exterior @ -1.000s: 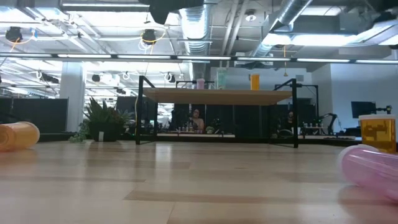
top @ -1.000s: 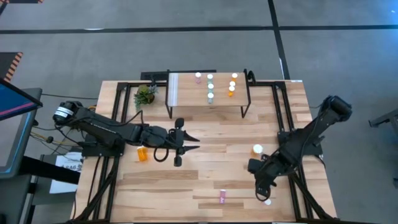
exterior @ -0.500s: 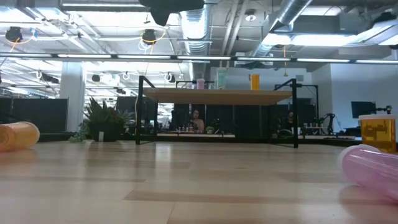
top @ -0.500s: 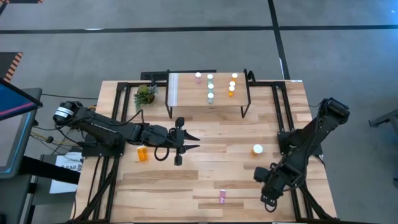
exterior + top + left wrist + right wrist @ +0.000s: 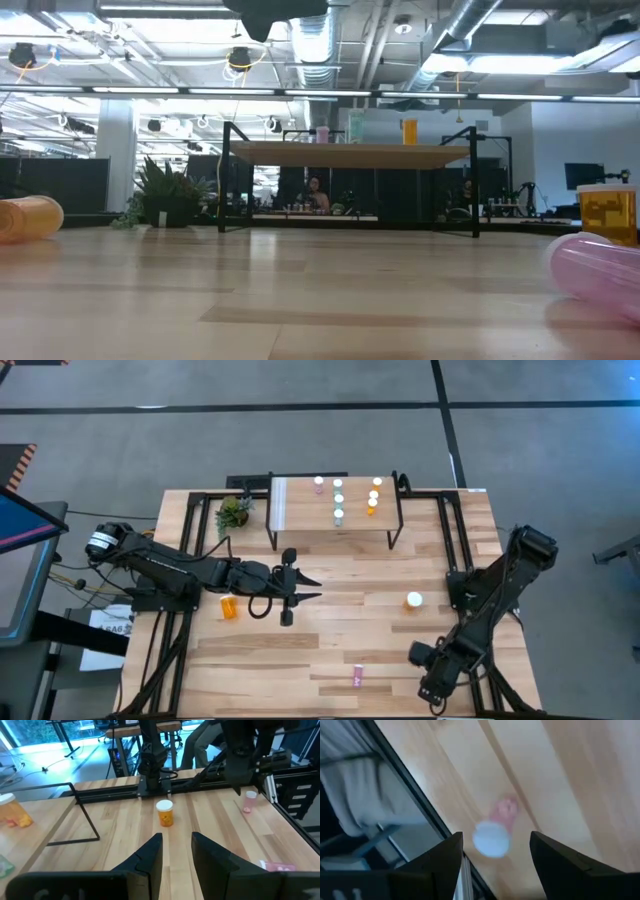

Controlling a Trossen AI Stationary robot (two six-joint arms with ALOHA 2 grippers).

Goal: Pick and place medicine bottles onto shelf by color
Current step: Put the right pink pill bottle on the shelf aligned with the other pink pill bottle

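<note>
Right pincer (image 5: 492, 852): partly open | above pink bottle (image 5: 495, 832) | holding nothing

Grey floor (image 5: 300, 430), exposed ceiling ducts (image 5: 400, 40)

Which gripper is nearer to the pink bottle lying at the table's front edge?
The right. The right gripper is well to the right of the pink bottle. The left gripper is farther off, toward the shelf.

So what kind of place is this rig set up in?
Probably an open-plan lab or office: exposed ceiling ducts, strip lights, and a wooden worktable on a bare grey floor.
</note>
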